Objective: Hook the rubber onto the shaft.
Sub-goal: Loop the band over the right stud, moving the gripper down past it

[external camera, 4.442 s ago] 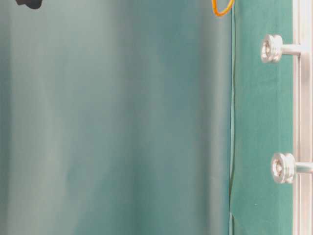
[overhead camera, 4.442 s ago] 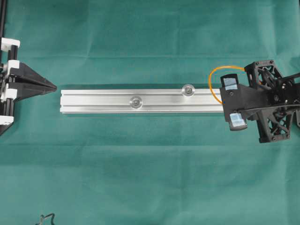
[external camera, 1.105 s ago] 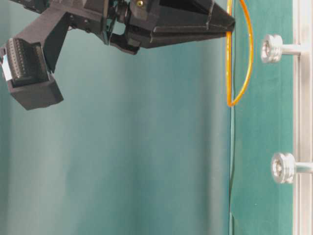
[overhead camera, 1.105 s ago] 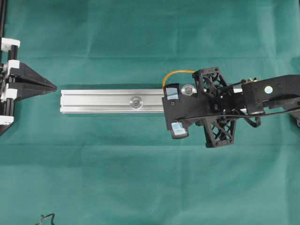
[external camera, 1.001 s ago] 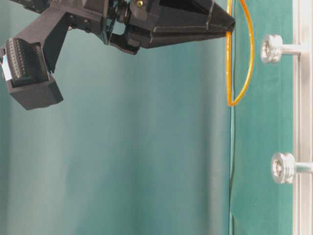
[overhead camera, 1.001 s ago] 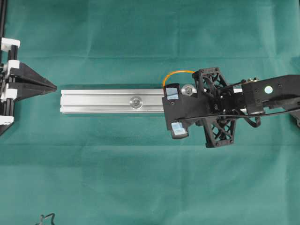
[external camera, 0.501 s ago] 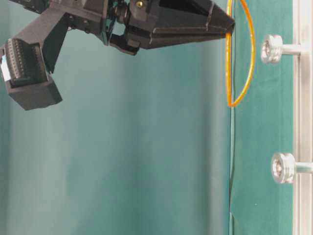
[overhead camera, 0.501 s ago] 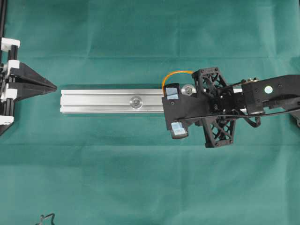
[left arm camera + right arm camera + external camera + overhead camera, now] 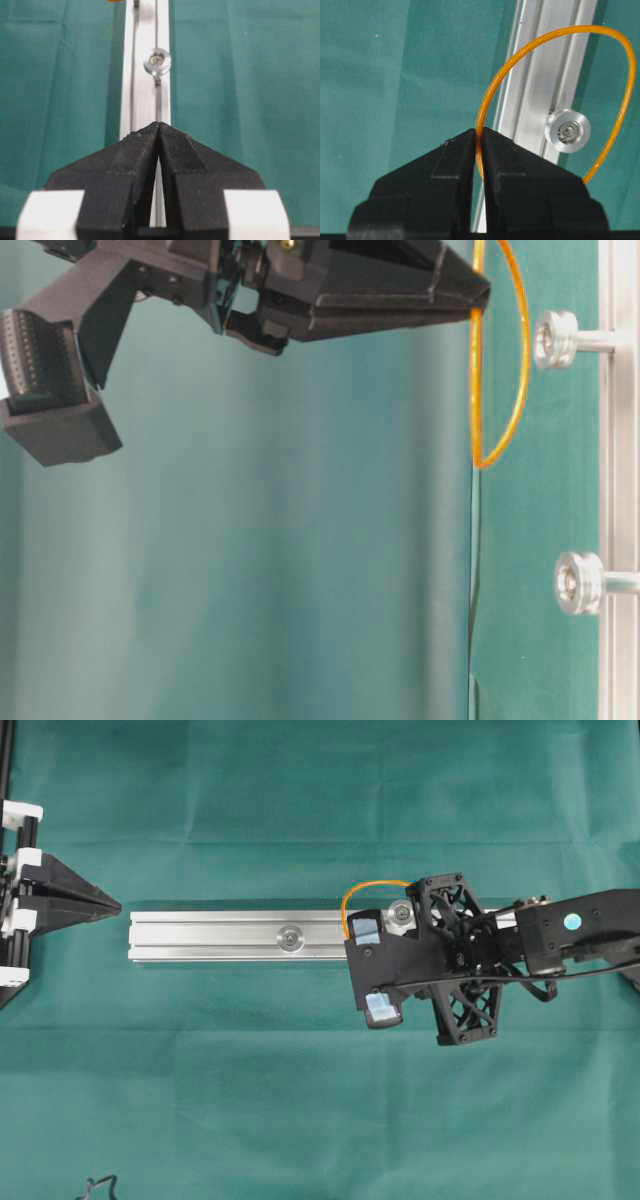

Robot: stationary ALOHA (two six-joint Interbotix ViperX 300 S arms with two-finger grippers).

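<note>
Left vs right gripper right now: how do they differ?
The right gripper pinches the rubber band; the left gripper holds nothing. The right hangs over the rail near a shaft; the left sits off the rail's end. Both are shut.

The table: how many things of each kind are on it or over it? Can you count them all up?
Orange rubber band: 1
Aluminium rail: 1
Silver shafts on the rail: 2
Black grippers, left gripper and right gripper: 2
Green cloth: 1
Total: 7
</note>
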